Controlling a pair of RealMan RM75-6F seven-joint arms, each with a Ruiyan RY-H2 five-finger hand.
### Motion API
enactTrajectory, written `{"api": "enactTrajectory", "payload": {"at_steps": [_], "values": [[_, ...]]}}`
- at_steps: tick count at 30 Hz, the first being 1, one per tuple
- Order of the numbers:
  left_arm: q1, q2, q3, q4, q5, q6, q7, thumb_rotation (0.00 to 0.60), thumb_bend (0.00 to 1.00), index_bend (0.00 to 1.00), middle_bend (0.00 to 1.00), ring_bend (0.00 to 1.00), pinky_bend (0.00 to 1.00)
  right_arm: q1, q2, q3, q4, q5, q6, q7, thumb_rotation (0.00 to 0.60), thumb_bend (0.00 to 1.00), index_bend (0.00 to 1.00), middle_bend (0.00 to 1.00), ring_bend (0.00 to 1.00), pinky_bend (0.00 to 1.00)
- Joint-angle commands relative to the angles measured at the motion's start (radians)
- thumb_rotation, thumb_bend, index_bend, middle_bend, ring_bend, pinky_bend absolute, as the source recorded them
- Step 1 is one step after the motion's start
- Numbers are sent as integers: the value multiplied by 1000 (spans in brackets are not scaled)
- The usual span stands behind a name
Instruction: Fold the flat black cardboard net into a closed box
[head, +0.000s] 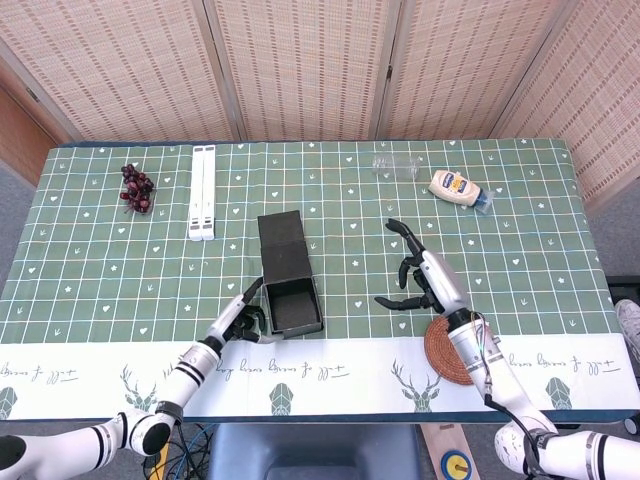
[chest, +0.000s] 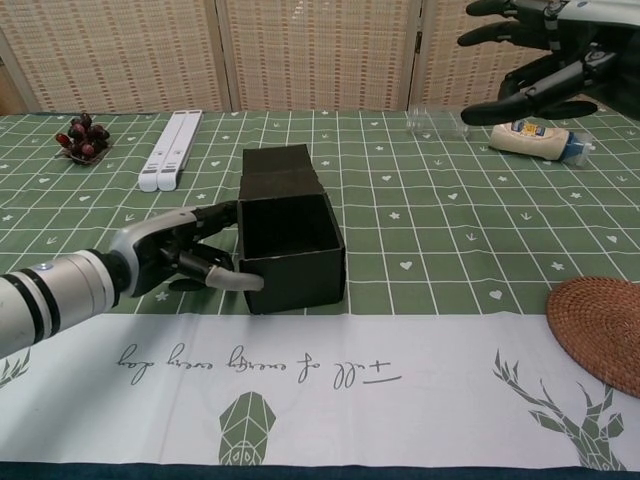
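At the centre of the green checked tablecloth (head: 100, 230), the black cardboard box (head: 291, 303) already stands with its four walls up, open at the top, its lid flap (head: 282, 240) lying flat behind it toward the upper frame. Your left hand (chest: 185, 255) presses against the box's left wall, fingers curled at the near corner, gripping nothing fully; your right hand (head: 418, 278) hovers empty and spread, centre-right. By the look of it, only folding the lid over and tucking it remains.
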Motion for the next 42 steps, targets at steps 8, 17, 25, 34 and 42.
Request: {"api": "enactTrajectory", "payload": {"at_steps": [8,17,25,34,42], "values": [[23,-20,-20,19,26,42,-72,600,137,298,261,691,979,18,-31,-11,49,71,-47,-9,600,108,0,91,669,1000],[35,86,-3,-59,120,62,-179,600,137,304,268,691,1000,81,-124,-5,165,199,-137,-42,600,118,0,101,670,1000],[37,199,22,-180,196,93,-223,600,137,304,268,690,1000,161,-248,28,297,273,-180,-81,600,132,0,114,673,1000],[18,248,42,-260,215,92,-210,600,137,304,268,690,1000,245,-397,89,424,314,-187,-93,600,134,0,115,675,1000],[-10,244,56,-267,202,60,-187,600,137,302,268,690,1000,293,-498,151,486,313,-153,-74,600,138,0,115,680,1000]]}}
